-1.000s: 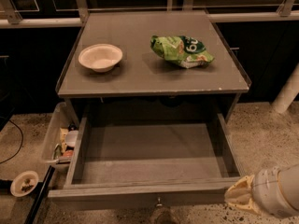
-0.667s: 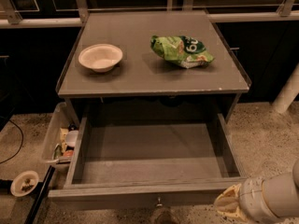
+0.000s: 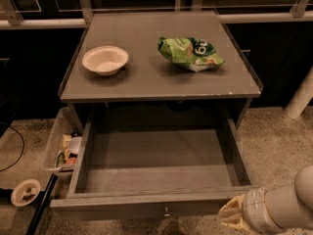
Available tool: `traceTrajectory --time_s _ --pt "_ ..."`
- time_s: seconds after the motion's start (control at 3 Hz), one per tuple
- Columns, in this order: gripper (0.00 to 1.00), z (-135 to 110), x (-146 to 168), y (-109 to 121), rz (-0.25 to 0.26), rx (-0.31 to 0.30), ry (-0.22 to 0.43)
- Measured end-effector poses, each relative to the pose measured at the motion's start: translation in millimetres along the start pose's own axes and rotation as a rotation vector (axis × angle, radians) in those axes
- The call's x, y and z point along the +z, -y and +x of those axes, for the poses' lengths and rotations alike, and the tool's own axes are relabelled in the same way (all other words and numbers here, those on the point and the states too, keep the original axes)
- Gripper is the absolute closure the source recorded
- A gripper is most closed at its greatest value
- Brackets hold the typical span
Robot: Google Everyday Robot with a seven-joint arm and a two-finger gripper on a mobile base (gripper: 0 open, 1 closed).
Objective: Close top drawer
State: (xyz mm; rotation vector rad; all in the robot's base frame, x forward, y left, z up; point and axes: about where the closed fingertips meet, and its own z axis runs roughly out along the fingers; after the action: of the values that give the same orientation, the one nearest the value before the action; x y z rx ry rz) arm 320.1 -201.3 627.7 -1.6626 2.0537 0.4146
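Note:
The top drawer (image 3: 146, 205) is pulled fully out from under the grey cabinet top (image 3: 146, 77). It is wide, shallow, grey and empty inside, with a small round metal knob (image 3: 167, 212) at the centre of its front panel. My gripper (image 3: 232, 214) comes in from the lower right corner on a white arm. It sits at the right end of the drawer's front panel, just in front of it. Its fingers and pale wrist show.
A white bowl (image 3: 105, 60) and a green chip bag (image 3: 190, 52) lie on the cabinet top. A clear plastic bin (image 3: 61, 143) of small items stands left of the drawer. A small round dish (image 3: 25, 192) and a dark cable lie on the speckled floor at left.
My gripper has moved left along the drawer's front, from the right edge of the view toward the drawer's right corner. The drawer stays open.

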Motion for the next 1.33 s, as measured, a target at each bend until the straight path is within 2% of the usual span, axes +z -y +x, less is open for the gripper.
traceTrajectory --time_s 1.0,1.33 --pt "0.12 -0.2 -0.1 0.0 0.0 0.0 0.001" --pt "0.0 -6.1 -2.1 12.1 0.037 -0.015 0.015"
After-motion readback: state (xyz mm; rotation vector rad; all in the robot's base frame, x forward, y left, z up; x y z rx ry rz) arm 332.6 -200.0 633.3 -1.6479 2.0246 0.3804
